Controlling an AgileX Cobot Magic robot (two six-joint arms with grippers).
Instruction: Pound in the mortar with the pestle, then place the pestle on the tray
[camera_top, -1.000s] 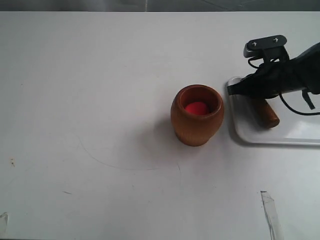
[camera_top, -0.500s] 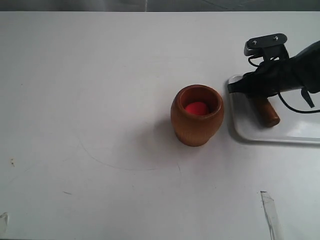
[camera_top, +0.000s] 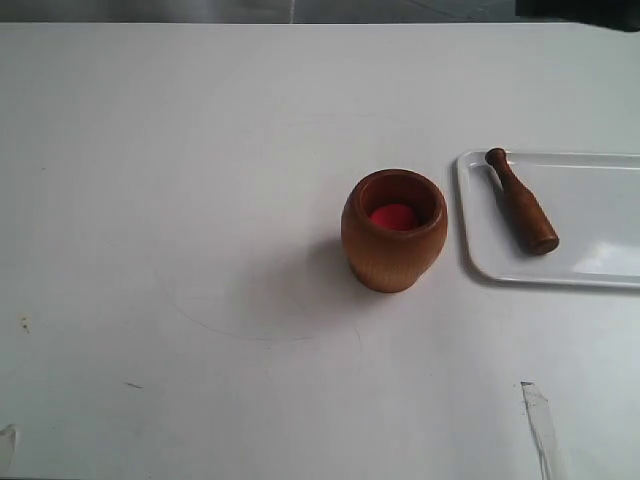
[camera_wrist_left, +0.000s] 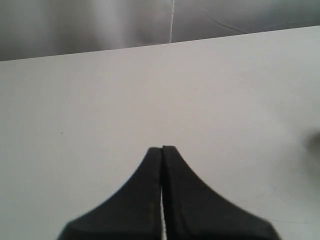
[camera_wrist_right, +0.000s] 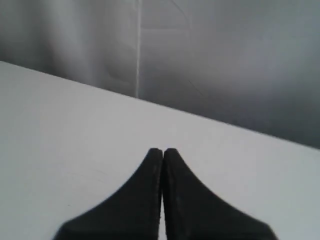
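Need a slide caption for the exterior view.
Pestle lies on the white tray; mortar stands apart on the table.

The mortar (camera_top: 393, 245) is smooth light-brown wood with a soft sheen. The pestle (camera_top: 522, 202) is darker, reddish-brown wood, also smooth. The tray (camera_top: 600, 265) is glossy white. The bench (camera_top: 200, 150) is matt white, faintly scuffed. The left tool (camera_wrist_left: 162, 148) and the right tool (camera_wrist_right: 163, 150) look matt black.

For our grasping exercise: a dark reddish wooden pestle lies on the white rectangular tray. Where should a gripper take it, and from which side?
Probably its middle, from above, jaws across its length: the pestle lies flat and slanted on the tray, sides clear, its knobbed end close to the rim.
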